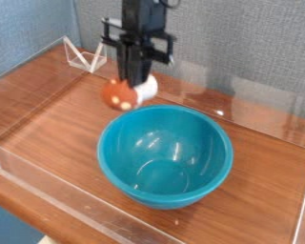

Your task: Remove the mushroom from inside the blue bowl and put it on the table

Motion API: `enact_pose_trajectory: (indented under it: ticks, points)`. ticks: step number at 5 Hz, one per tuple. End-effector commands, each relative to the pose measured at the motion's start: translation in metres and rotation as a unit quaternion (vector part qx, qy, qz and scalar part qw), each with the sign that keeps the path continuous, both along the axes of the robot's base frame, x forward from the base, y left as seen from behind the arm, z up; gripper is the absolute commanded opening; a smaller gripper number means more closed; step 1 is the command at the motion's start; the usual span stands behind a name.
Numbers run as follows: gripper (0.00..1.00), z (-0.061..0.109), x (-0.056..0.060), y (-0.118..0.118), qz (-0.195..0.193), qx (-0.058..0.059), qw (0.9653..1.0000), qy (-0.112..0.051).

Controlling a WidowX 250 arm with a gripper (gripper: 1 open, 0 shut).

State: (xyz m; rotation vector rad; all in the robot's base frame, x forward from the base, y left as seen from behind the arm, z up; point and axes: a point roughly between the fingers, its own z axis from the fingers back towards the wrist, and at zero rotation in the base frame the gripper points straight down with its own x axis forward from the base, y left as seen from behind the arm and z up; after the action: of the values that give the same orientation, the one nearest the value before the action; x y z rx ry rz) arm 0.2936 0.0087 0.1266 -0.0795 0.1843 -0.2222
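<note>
arm (145,10): cut off by top edge | mushroom (122,91): stem partly hidden, slightly blurred

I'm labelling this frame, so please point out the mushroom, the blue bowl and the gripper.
mushroom (119,92), camera view, on its orange cap.
blue bowl (164,157), camera view, on its bare inside.
gripper (134,82), camera view, between its fingertips, above the mushroom.

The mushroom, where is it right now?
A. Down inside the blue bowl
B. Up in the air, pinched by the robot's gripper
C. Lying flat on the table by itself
B: the gripper holds the mushroom above the table, behind the blue bowl, which has nothing inside.
</note>
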Motion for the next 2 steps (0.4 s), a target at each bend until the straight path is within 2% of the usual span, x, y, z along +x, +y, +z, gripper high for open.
enact_pose_trajectory:
  ticks: [1, 2]
  points:
    - [0.0, -0.0041, 0.0053, -0.0031, -0.004, 0.01, 0.9999, -0.005]
    - [0.0, -0.0106, 0.0099, -0.0001, -0.003, 0.013, 0.9999, -0.001]
